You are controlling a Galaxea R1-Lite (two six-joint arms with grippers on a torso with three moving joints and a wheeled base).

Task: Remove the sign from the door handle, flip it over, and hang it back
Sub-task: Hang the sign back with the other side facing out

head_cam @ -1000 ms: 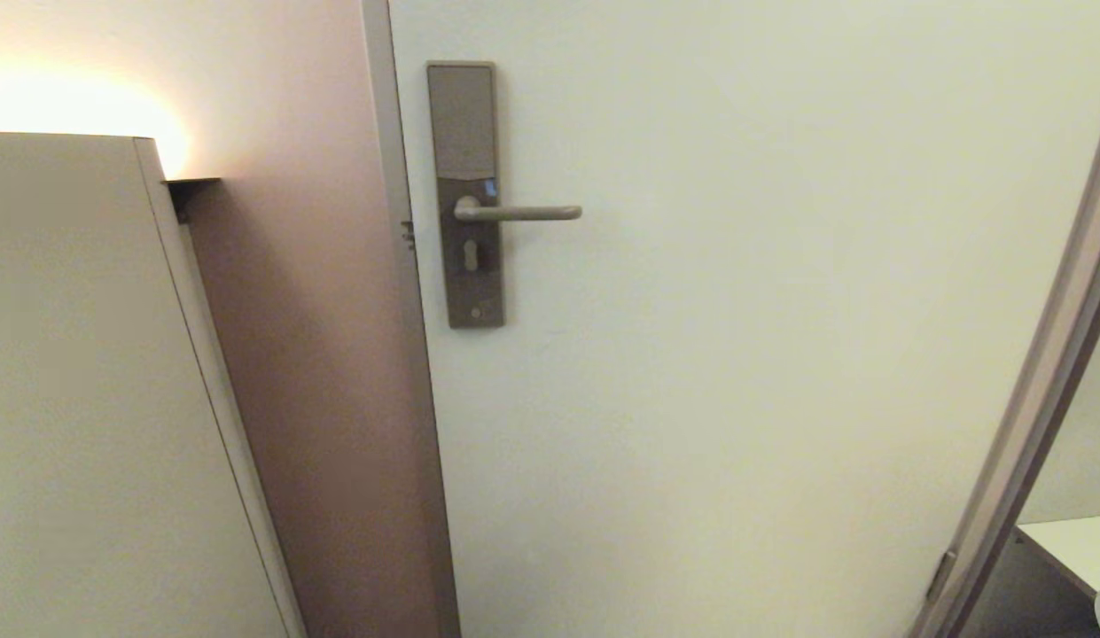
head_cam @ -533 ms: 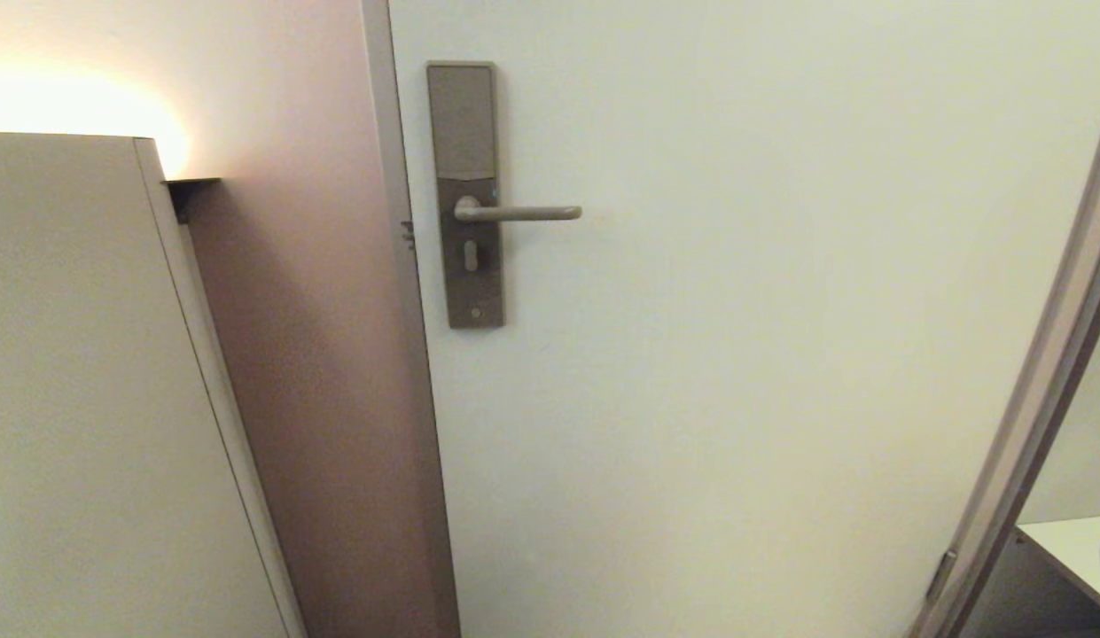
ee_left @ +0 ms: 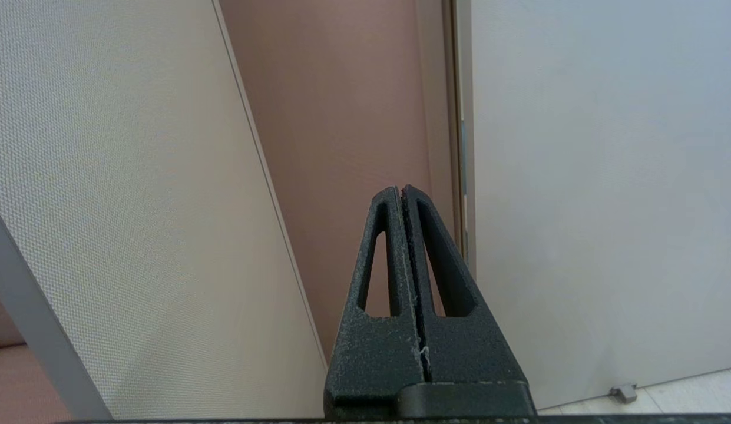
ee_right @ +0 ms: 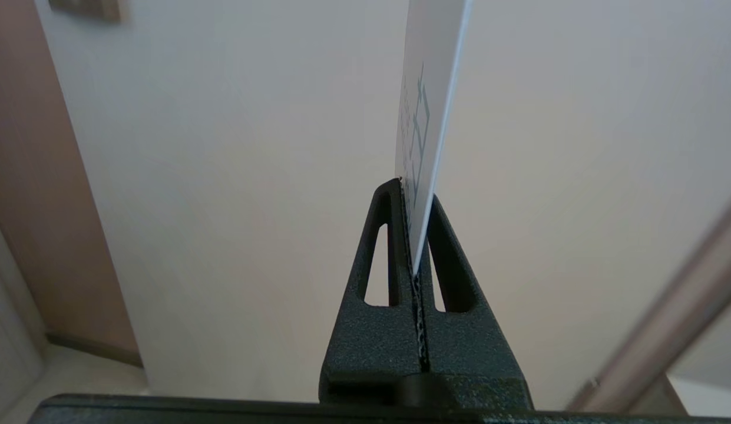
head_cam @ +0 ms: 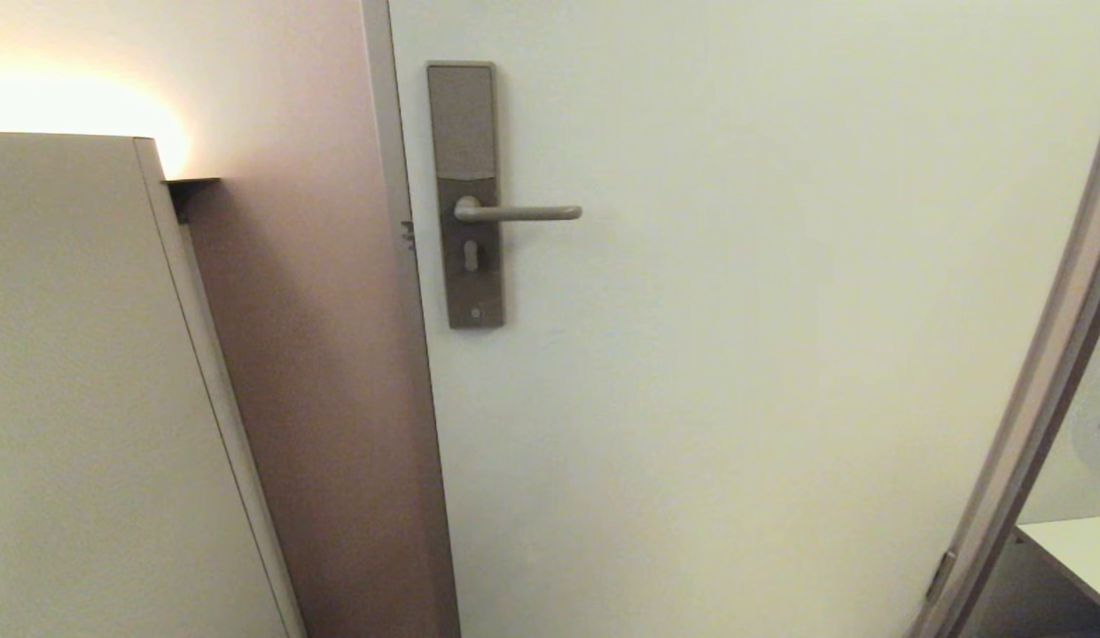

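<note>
The door handle (head_cam: 518,213) sticks out level from its tall bronze-grey lock plate (head_cam: 465,133) on the pale door, and nothing hangs on it. My right gripper (ee_right: 413,191) is shut on the lower edge of the sign (ee_right: 427,88), which stands edge-on with its white, grey-lettered face showing. In the head view only a pale rounded part of the sign (head_cam: 1097,439) shows at the far right edge, well below and right of the handle. My left gripper (ee_left: 402,189) is shut and empty, parked low before the wall by the door's edge.
A tall beige cabinet panel (head_cam: 71,399) stands at the left, with a pinkish wall strip (head_cam: 310,354) between it and the door. A slanted metal frame (head_cam: 1037,416) and a white counter corner (head_cam: 1072,545) lie at the right.
The sign's pale edge has risen from the bottom right corner of the head view to mid-height at the right edge. The handle and the left gripper have not moved.
</note>
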